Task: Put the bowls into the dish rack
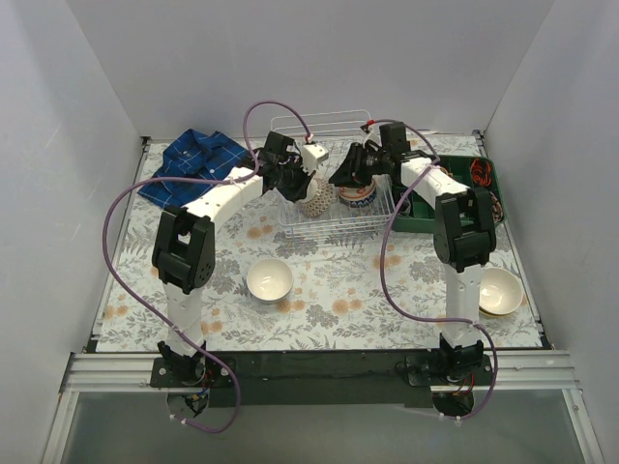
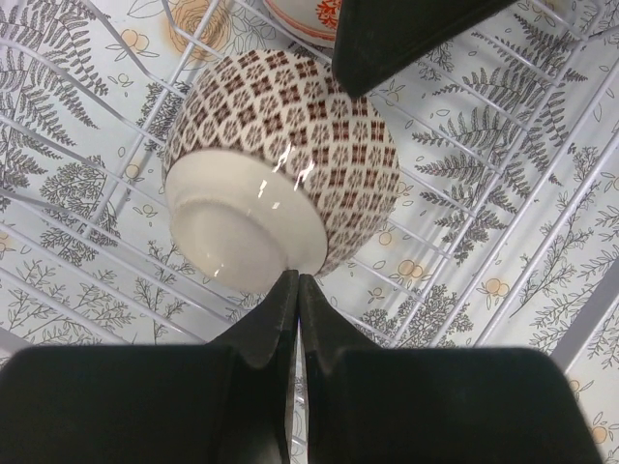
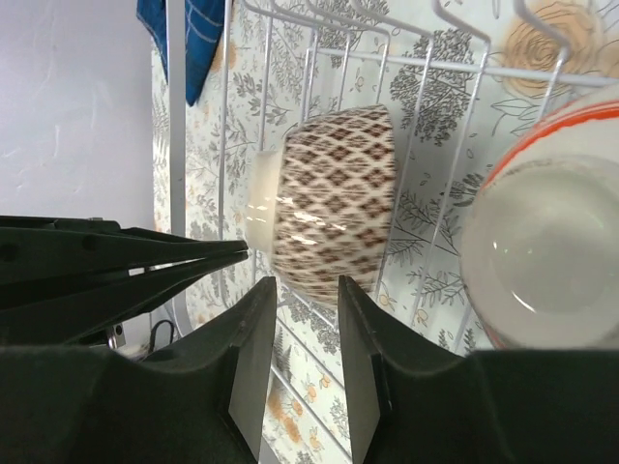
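The white wire dish rack (image 1: pixel 334 217) stands at the back middle of the table. A brown diamond-patterned bowl (image 1: pixel 315 200) lies on its side in it, also in the left wrist view (image 2: pixel 290 145) and the right wrist view (image 3: pixel 334 198). An orange-rimmed bowl (image 1: pixel 359 194) sits beside it in the rack (image 3: pixel 542 251). My left gripper (image 2: pixel 297 282) is shut on the patterned bowl's white foot. My right gripper (image 3: pixel 308 295) is open and empty, just short of the same bowl. A white bowl (image 1: pixel 270 280) sits on the table's front middle, another white bowl (image 1: pixel 500 290) at the right.
A green compartmented tray (image 1: pixel 455 198) with small items stands right of the rack. A blue plaid shirt (image 1: pixel 198 161) lies at the back left. White walls close in the table on three sides. Both arms meet over the rack.
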Tool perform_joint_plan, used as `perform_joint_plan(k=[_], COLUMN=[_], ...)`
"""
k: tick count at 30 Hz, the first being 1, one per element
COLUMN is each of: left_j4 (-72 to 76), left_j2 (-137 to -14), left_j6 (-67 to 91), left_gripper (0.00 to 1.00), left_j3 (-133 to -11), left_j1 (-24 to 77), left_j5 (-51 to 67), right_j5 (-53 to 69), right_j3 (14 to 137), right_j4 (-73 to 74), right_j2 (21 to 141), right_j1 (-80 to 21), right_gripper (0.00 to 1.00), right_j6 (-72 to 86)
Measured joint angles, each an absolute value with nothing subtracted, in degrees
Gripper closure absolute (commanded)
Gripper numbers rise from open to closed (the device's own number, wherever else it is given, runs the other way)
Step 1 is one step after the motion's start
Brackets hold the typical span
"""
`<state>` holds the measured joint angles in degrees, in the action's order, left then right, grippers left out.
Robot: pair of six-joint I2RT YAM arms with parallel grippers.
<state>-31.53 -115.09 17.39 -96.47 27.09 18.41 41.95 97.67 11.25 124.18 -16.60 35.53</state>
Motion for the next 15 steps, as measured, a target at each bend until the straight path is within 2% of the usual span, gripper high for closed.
perform_joint_plan(k=[11,14,15], left_j4=[-27.7,-27.4,-27.1], left_j2=[-114.4,-114.4,-114.3], left_j6=[20.1,20.9,21.2], left_gripper=[1.0,1.0,1.0], left_j3=[-92.3,-92.2,-92.2], left_j1=[27.1,27.1,27.1], left_j5=[17.9,17.6,17.4], right_j5=[36.4,36.5,36.7], right_j3=[97.8,97.8,97.8], right_j4=[16.2,16.7,16.7], right_j2=[121.7,121.5,121.4], right_j1=[-16.1,-16.1,-16.1], right_gripper=[0.6,0.73,0.81], right_j6=[29.3,27.4,26.3])
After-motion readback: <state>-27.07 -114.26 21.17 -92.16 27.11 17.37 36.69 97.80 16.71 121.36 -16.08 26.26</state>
